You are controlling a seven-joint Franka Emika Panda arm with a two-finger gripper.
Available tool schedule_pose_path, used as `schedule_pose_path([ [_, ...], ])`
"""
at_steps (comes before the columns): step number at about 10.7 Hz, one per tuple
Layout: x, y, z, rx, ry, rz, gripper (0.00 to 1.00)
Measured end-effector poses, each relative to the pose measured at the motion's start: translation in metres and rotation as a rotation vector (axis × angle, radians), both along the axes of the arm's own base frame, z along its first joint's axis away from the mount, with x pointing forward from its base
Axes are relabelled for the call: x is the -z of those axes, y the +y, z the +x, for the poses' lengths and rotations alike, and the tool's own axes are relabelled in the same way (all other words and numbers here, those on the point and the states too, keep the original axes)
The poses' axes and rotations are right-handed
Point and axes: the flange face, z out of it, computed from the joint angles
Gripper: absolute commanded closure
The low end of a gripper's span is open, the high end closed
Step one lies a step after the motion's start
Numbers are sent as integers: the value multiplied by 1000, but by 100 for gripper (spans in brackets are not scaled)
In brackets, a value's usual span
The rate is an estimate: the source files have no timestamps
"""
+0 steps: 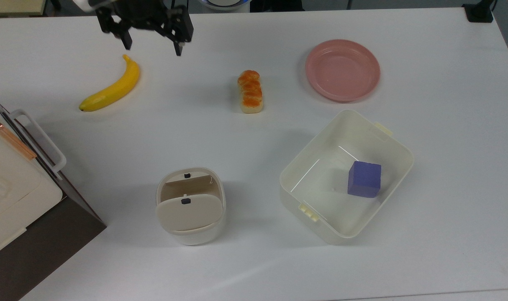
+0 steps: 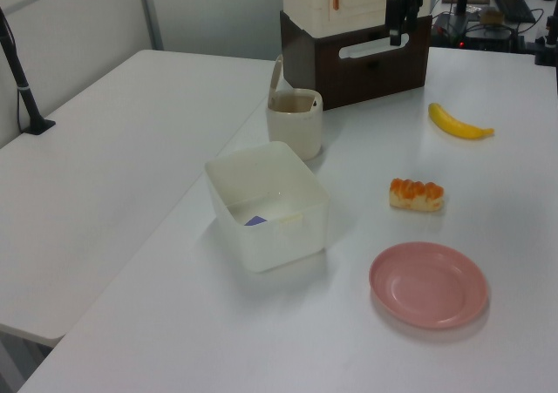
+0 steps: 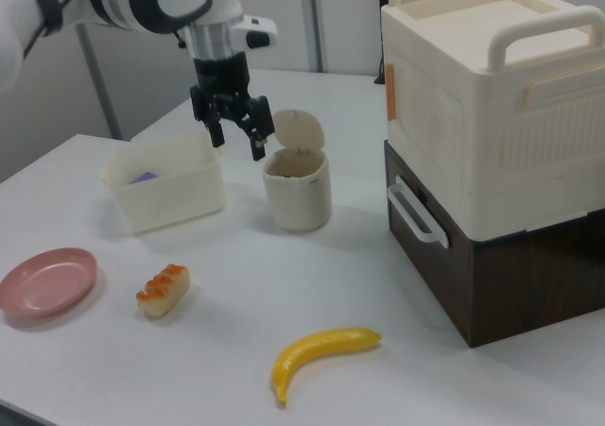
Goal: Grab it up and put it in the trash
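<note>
The trash (image 1: 190, 207) is a small cream bin near the table's front. Its beige swing flap is tilted and shows a brown, bare-looking inside. The same trash stands by the brown box in the left view (image 2: 294, 123) and at the middle of the right view (image 3: 296, 195). The paper wad is hidden from view. My gripper (image 1: 152, 46) hangs high over the table's far side near the banana, open, with nothing between its fingers. In the right view my gripper (image 3: 236, 141) hovers up and to the left of the bin. In the left view my gripper (image 2: 397, 27) is in front of the box.
A banana (image 1: 111, 85), a bread roll (image 1: 250, 92) and a pink plate (image 1: 342, 70) lie across the far half. A larger cream tub (image 1: 325, 184) holding a purple cube (image 1: 365, 179) sits right of the bin. A tall cream-and-brown box (image 1: 11, 188) occupies the top view's left edge.
</note>
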Motion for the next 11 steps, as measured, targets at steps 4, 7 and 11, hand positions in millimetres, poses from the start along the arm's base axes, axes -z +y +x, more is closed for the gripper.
schedule_pose_path([
  [4, -18, 26, -17, 20, -20, 7, 0],
  [7, -22, 25, -29, 25, -21, 27, 0],
  [11, -18, 27, -31, 20, -11, 32, 0],
])
